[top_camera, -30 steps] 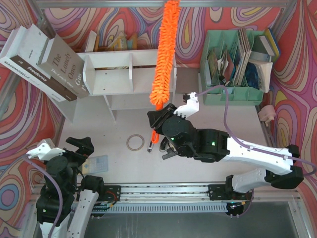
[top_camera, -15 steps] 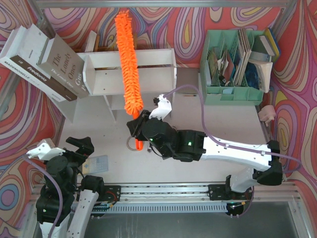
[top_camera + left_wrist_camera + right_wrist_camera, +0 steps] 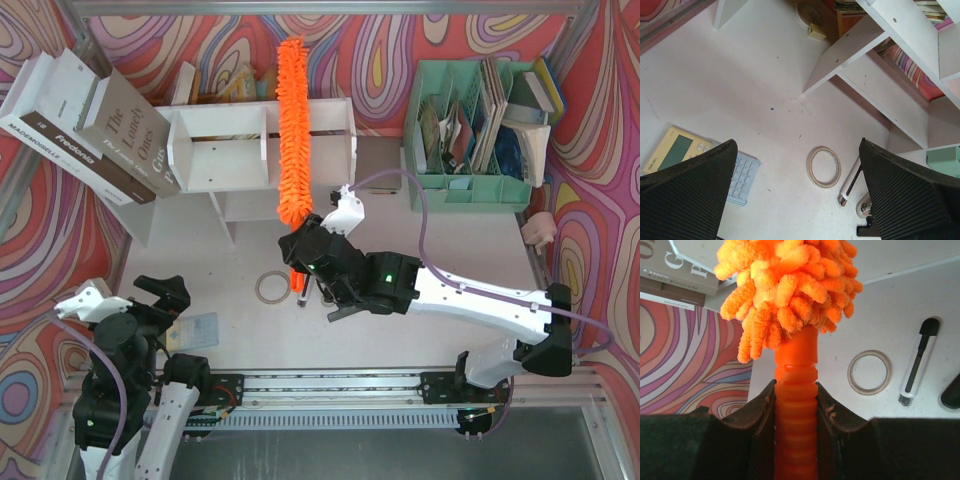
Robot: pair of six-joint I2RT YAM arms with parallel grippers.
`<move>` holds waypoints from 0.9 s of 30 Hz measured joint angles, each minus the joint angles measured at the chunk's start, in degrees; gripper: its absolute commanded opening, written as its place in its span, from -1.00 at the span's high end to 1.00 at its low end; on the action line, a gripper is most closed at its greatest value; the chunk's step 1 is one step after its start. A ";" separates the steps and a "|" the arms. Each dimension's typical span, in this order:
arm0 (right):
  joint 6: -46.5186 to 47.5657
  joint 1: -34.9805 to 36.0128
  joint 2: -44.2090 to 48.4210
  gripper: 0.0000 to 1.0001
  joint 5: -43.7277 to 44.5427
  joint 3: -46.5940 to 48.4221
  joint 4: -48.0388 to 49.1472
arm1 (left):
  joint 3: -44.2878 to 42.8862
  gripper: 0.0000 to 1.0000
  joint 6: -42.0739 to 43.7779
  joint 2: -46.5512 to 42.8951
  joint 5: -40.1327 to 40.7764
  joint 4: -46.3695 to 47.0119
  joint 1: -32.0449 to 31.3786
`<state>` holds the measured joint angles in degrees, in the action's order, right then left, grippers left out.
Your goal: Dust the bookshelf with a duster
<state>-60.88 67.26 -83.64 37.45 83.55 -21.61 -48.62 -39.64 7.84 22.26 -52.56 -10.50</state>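
Swung back rightward, the duster (image 3: 291,130) now lies near-to-far over the bookshelf (image 3: 220,117) at the tabletop's far edge, just right of its divider; my right tool (image 3: 795,405) clamps the handle, left tool (image 3: 796,165) gapes idle.

Stacked books (image 3: 90,120) lean at the far left of the white desk (image 3: 250,340). A mint-green organizer (image 3: 470,192) packed with booklets stands far right. A tape ring (image 3: 824,166) lies just beside a pen (image 3: 852,181), with a calculator (image 3: 677,150) nearby.
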 measured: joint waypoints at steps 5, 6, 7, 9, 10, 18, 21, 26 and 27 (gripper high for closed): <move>-0.70 -0.83 1.33 1.00 0.00 -2.03 -0.11 | 0.00 -0.96 0.00 1.07 -0.17 0.00 0.00; -0.66 -0.87 1.49 1.00 -0.09 -2.23 0.11 | 0.00 -0.97 0.00 1.14 -0.20 0.00 0.00; -0.63 -0.92 1.51 1.00 -0.31 -2.25 0.42 | 0.00 -0.97 0.00 1.16 -0.20 0.00 0.00; -0.42 -0.96 1.31 1.00 -1.64 -2.03 1.20 | 0.00 -0.96 0.00 1.16 -0.17 0.00 0.00; -0.35 -0.98 0.92 1.00 -2.49 -1.55 1.42 | 0.00 -0.97 0.00 1.16 -0.15 0.00 0.00; 0.22 -0.81 -4.81 1.00 -9.40 2.34 3.98 | 0.00 -0.97 -0.02 0.90 0.07 -0.02 0.00; 0.22 -0.76 -4.96 1.00 -9.84 2.32 3.61 | 0.00 -0.97 -0.02 0.90 0.07 -0.02 0.00; -0.09 -0.50 -0.59 1.00 -6.49 -0.81 2.93 | 0.00 -0.96 -0.02 0.90 0.07 -0.02 0.00; -0.26 -0.42 0.98 1.00 -5.51 -1.66 2.36 | 0.00 -0.97 -0.02 0.90 0.07 -0.02 0.00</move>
<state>-61.14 66.85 -82.65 31.94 81.89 -19.25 -48.62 -39.66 8.73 22.33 -52.58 -10.50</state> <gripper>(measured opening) 0.336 0.984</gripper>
